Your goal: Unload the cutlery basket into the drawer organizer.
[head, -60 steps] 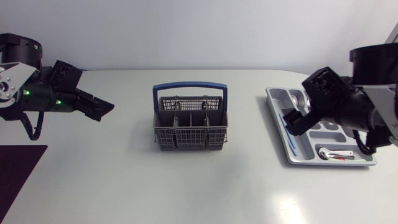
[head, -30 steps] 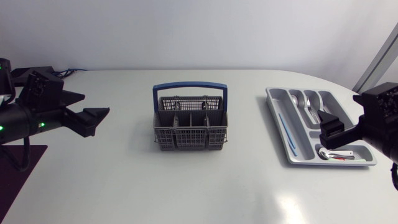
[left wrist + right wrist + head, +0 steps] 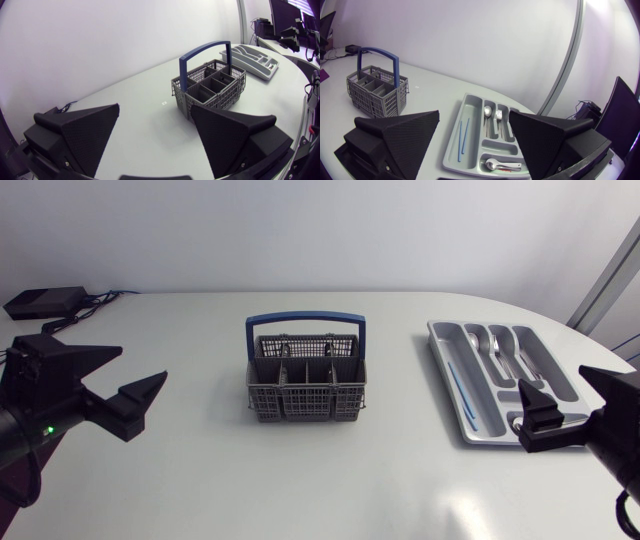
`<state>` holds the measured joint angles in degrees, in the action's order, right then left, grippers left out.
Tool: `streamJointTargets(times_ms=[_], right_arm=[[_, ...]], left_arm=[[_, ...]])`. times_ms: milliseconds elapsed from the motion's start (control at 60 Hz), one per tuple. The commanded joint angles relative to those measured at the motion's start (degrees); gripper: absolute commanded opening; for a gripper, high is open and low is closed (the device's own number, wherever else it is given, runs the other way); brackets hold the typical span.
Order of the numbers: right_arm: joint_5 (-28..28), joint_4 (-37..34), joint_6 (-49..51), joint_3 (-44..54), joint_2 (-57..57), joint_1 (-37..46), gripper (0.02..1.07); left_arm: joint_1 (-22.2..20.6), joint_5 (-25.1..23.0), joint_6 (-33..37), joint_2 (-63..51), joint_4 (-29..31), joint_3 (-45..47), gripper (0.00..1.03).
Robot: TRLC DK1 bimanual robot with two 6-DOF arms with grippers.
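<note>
From above, you have a white tabletop (image 3: pixel 200 480) with the basket (image 3: pixel 306 402) at its middle and the organizer (image 3: pixel 438 342) near the right edge, well apart, wide surface between them and both arms. Your left wrist shows the left hand (image 3: pixel 155 106) spread wide, released, the basket well ahead. Your right wrist shows the right hand (image 3: pixel 474 114) likewise released, the organizer just ahead, the basket farther off.

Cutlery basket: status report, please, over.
Left pincer open, empty; right pincer open, empty. Cutlery basket upright mid-table, no cutlery visible inside. Drawer organizer holds cutlery. Nothing in the way.
</note>
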<state>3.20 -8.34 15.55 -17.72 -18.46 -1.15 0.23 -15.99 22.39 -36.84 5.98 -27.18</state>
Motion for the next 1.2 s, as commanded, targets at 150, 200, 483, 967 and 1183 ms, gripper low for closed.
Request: streamJointTargets(times_ms=[150, 200, 483, 967, 1183], right_arm=[[-1.16, 3.54, -6.98, 7.16, 6.99, 0.69, 1.02], [-1.42, 4.15, -8.07, 8.51, 8.45, 0.75, 1.02], [-2.88, 7.59, -14.21, 16.06, 16.66, 1.08, 1.02], [-3.2, 8.34, -15.55, 17.72, 18.46, 1.15, 1.02], [-3.2, 8.34, -15.55, 17.72, 18.46, 1.15, 1.02]], left_arm=[[0.12, 0.13, -1.62, 8.82, -1.58, 5.28, 0.99], [0.1, 0.95, -2.7, 10.28, -1.81, 6.42, 0.99], [0.0, 5.6, -8.79, 18.49, -3.1, 12.84, 0.99], [-0.18, 13.53, -19.17, 32.49, -5.3, 23.78, 0.99], [-0.23, 15.99, -22.39, 36.84, -5.98, 27.18, 0.99]])
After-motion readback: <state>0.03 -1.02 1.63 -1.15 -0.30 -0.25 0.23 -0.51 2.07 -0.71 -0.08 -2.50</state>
